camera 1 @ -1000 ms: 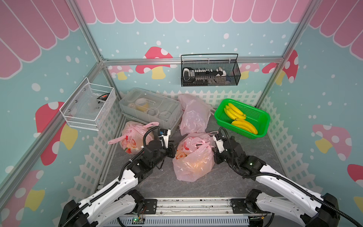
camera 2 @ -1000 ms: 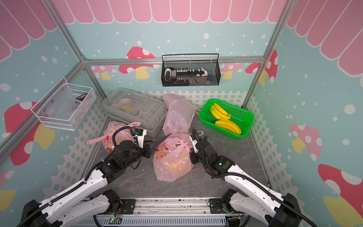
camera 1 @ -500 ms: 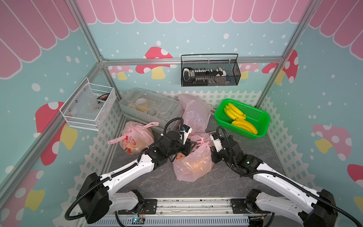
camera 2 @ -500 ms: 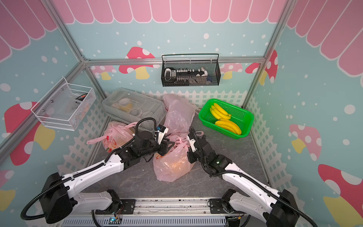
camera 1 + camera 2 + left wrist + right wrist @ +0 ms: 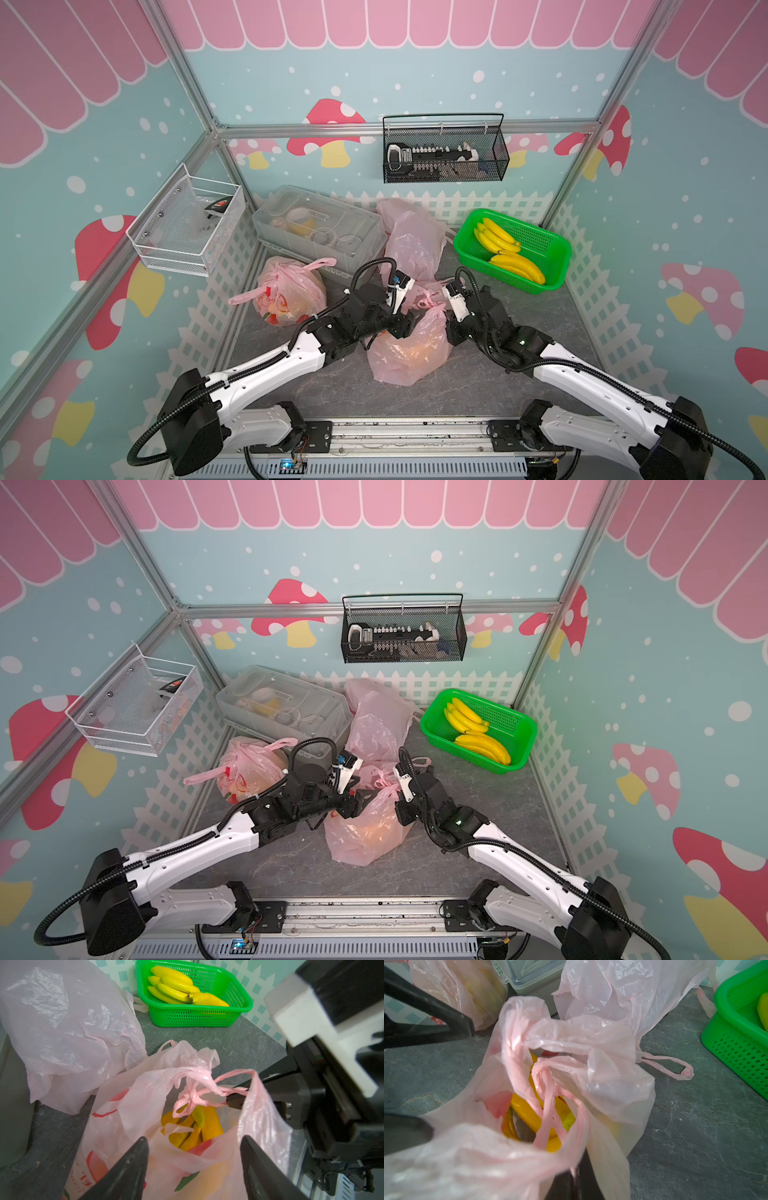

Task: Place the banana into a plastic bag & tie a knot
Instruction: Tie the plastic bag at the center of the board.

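- Grey table [image 5: 478, 386], bag [image 5: 409, 353] centre: banana [image 5: 195, 1126] already inside.
- Right gripper [image 5: 574, 1172] clamped on handle [image 5: 548, 1105]; left gripper [image 5: 195, 1139] spread wide, empty.
- Knot not yet tied.

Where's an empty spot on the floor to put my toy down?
Bare floor lies between the middle bag and the front rail, and between the right arm and the basket. The back is crowded: tub, back bag, left bag.
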`<action>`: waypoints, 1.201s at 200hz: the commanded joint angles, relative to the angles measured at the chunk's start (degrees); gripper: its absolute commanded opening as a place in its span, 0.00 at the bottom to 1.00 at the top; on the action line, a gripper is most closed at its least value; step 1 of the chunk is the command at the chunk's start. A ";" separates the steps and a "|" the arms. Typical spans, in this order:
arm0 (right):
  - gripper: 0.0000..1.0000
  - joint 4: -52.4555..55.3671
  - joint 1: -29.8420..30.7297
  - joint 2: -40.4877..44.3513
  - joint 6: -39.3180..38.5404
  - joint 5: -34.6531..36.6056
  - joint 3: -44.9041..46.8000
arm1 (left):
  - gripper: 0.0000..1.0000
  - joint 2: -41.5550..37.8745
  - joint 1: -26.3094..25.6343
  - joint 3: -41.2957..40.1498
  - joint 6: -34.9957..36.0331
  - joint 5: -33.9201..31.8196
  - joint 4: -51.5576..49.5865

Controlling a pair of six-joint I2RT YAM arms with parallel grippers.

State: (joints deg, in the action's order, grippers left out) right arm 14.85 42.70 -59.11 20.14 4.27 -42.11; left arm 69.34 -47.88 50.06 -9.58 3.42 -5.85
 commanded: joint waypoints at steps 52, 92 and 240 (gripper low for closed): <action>0.00 -1.64 -0.16 1.87 -0.70 -1.52 -1.70 | 0.83 2.10 -2.86 6.34 1.00 -0.57 -3.55; 0.00 -2.16 -0.16 2.41 -0.89 -2.24 -1.34 | 0.83 6.88 -3.78 9.26 -0.36 -1.81 -4.61; 0.15 -1.54 -0.16 5.16 0.25 -4.68 -1.47 | 0.11 11.35 -5.30 10.93 0.86 -8.68 -5.21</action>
State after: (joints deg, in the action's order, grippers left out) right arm 12.47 42.59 -56.05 20.25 0.12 -42.11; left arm 82.46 -53.04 61.23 -9.58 -3.07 -11.75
